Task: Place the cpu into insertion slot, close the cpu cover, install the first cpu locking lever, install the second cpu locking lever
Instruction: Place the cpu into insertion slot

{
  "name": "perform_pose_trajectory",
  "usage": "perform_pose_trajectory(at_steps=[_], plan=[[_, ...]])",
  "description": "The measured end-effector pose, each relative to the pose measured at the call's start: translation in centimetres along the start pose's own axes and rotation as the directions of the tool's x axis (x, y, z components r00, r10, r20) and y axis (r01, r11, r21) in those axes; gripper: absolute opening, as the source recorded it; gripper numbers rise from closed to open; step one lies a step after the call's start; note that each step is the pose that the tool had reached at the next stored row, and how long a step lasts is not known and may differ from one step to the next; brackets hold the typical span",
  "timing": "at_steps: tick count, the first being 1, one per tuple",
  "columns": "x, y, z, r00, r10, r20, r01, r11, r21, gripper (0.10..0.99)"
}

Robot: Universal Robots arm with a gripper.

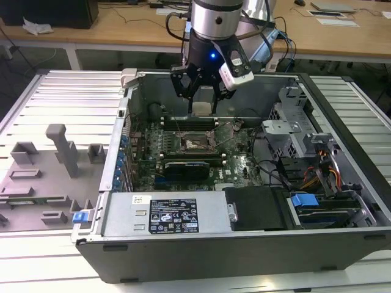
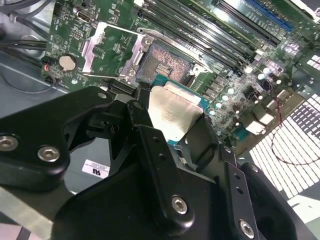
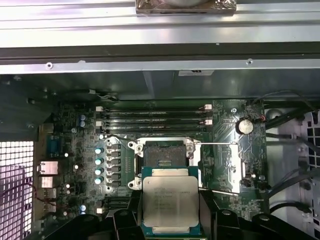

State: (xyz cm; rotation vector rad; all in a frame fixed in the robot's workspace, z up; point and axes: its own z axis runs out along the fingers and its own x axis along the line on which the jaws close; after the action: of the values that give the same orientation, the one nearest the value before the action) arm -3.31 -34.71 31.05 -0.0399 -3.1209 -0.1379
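**Figure.** The black articulated hand is clenched on the cpu, a small flat square chip with a dull silver-grey metal lid on a green-edged substrate. It grips the chip by opposite edges, which leaves the underside free to meet the pins. In both wrist views the cpu hangs lid uppermost above the green printed motherboard. It is near the insertion slot but apart from it, and is not yet seated.

The insertion slot is a square black-rimmed socket with a finely grained beige-gold pin field. It lies bare because the cpu cover, a thin silver-grey sheet-metal frame with a square window, is folded back on its hinge to one side. A thin steel wire lever lies swung clear beside the cover.

Long narrow black memory slots run parallel just beyond the socket. The board sits in an open grey steel computer case, laid on its side on a ribbed aluminium bench, evidently to give access from above.
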Motion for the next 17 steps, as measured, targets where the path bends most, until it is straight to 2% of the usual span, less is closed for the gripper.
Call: perform_pose_trajectory(at_steps=[4, 6, 9, 12, 14, 16, 17], plan=[[-0.01, 0.01, 0.77, 1.0, 0.0, -0.0001, 0.0, 1.0, 0.0, 0.541], [0.0, 0.0, 1.04, 1.0, 0.002, 0.0003, -0.002, 1.0, 0.007, 0.541], [-0.01, -0.02, 1.19, 0.9989, 0.046, 0.0043, -0.046, 0.9989, 0.009, 0.541], [-0.01, -0.03, 1.32, 0.9929, 0.119, 0.0106, -0.119, 0.9929, 0.007, 0.541], [-0.01, -0.04, 1.46, 0.9811, 0.193, 0.0169, -0.193, 0.9812, 0.004, 0.541], [-0.02, -0.05, 1.53, 0.974, 0.226, 0.0197, -0.226, 0.9742, 0.003, 0.541], [-0.02, -0.05, 1.58, 0.9649, 0.262, 0.0227, -0.262, 0.9652, 0.002, 0.541]])
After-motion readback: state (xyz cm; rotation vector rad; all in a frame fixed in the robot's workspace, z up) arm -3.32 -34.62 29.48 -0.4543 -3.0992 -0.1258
